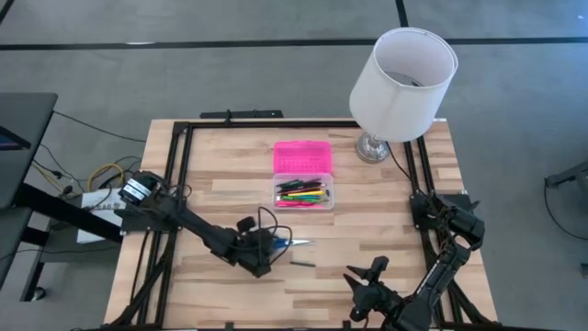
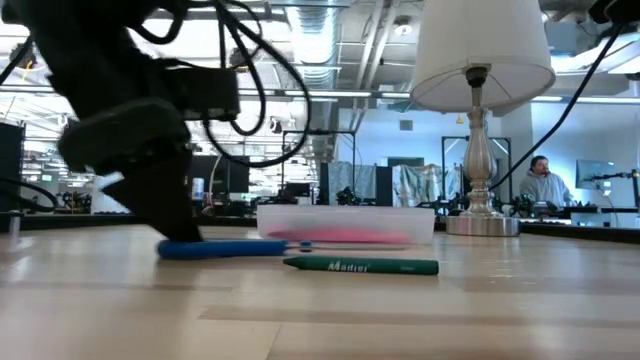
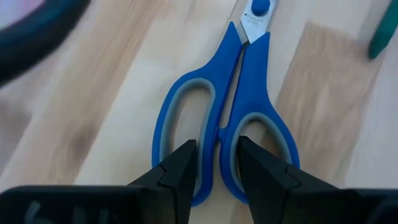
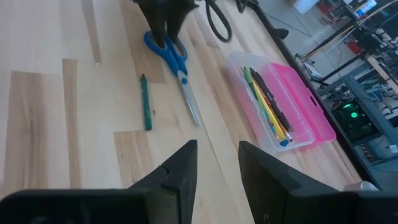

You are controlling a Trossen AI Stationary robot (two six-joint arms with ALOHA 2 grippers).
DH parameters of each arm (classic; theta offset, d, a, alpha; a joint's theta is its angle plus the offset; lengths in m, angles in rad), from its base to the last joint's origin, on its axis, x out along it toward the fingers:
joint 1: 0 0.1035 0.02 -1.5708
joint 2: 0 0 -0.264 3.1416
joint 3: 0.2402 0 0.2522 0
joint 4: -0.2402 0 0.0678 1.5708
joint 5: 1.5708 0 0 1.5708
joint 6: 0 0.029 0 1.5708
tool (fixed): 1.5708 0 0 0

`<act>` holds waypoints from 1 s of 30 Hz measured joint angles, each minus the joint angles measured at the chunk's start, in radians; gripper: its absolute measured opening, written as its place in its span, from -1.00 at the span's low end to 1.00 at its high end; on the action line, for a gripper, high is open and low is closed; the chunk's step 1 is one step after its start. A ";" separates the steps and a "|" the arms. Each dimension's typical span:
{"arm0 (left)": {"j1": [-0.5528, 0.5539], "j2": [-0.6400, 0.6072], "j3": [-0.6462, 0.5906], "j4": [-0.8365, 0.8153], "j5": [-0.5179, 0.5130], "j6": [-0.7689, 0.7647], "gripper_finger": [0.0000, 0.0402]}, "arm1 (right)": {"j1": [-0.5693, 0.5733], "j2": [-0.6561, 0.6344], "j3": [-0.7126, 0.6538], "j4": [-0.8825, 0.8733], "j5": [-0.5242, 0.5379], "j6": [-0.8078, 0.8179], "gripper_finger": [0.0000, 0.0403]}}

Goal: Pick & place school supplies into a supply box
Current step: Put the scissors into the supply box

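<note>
Scissors (image 3: 224,118) lying flat on table (image 1: 230,285), blades pointing away from left hand (image 3: 216,165), its fingers straddling the handles w/ a gap, not clenched yet; right hand (image 4: 217,165) released, waiting farther off.

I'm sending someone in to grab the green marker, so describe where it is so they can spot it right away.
Start at the white lamp at the table's far corner, then come forward past the pencil box with its pink lid folded open. The green marker lies alone on the bare wood just beyond the blue scissors that the left gripper is reaching over. It is short, dark green and straight.
</note>
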State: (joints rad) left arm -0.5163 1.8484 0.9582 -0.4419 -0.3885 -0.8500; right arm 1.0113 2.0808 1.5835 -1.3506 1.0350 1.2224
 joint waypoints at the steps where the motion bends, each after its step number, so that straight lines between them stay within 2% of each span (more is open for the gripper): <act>1: -0.009 -0.005 0.000 -0.025 0.004 -0.030 -0.43 | 0.000 0.000 -0.002 -0.002 0.000 0.000 -0.44; 10: -0.144 -0.019 0.000 -0.243 -0.019 -0.260 -0.43 | -0.026 0.000 -0.002 0.002 -0.015 0.000 -0.44; 19: -0.230 -0.035 -0.004 -0.341 -0.017 -0.397 -0.43 | -0.061 0.000 -0.002 0.027 -0.015 -0.026 -0.44; 24: -0.249 -0.048 -0.005 -0.343 -0.012 -0.445 -0.43 | -0.121 0.000 -0.002 0.256 -0.032 -0.299 -0.44; 30: -0.275 -0.048 -0.005 -0.321 -0.013 -0.455 -0.43 | -0.215 0.000 -0.002 0.564 -0.178 -0.692 -0.46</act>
State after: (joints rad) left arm -0.7912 1.8000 0.9529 -0.7628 -0.4017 -1.3047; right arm 0.7966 2.0811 1.5810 -0.7869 0.8572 0.5301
